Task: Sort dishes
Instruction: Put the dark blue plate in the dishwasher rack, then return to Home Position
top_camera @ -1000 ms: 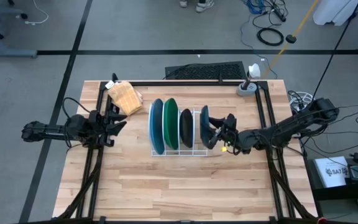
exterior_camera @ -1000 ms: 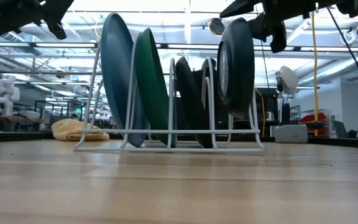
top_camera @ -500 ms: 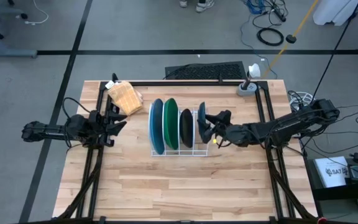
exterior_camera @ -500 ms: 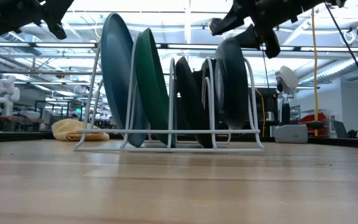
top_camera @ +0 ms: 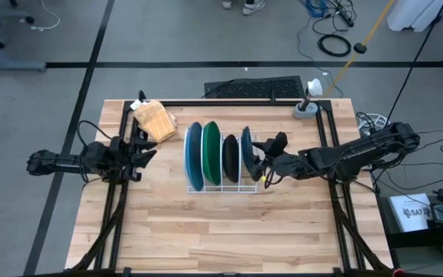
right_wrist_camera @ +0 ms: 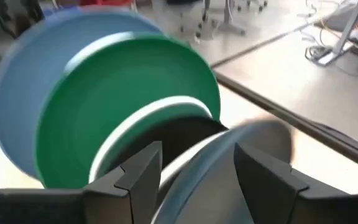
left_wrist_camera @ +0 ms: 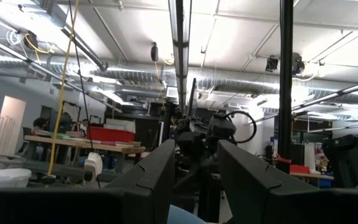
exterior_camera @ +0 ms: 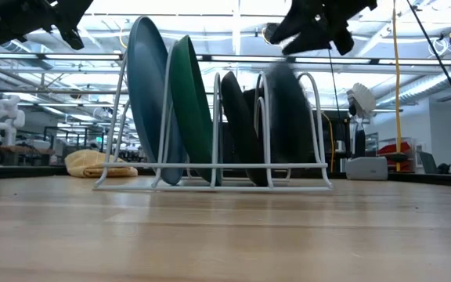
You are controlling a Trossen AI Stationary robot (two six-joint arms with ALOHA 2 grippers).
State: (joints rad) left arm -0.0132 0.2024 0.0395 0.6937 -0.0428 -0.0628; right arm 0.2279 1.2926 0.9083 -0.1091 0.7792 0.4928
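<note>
With all four plates standing on edge in the white wire rack (top_camera: 220, 187), the sorting appears almost complete.

**Progress**
- Rack: sits near the middle of the surface (top_camera: 221, 231), with every plate upright between its wires.
- Order along the rack runs from large to small: light blue plate (top_camera: 194, 156), green plate (top_camera: 211, 153), black plate (top_camera: 230, 158), dark teal plate (top_camera: 246, 153).
- The dark teal plate occupies the end slot nearest the right arm. In the low view it is blurred, so whether it is fully seated cannot be confirmed.
- Remaining work, as a judgement: free the dark teal plate if it is not yet free and draw the right arm clear. No plate lies loose on the surface.

**Count**
- Large plates: two (one light blue, one green).
- Smaller plates: two (one black, one dark teal).
- Racks: one.
- Folded yellow cloth (top_camera: 153, 119): one, near the far left corner, apart from the rack.

**Arms**
- Right pincer (top_camera: 264, 164): just beside the dark teal plate, at the rack's end. In the right wrist view its fingers (right_wrist_camera: 143, 171) stand apart with the plate's rim between them; contact cannot be determined.
- Left pincer (top_camera: 141, 150): waits at the left side, well apart from the rack. Its fingers stand apart and hold nothing.
</note>
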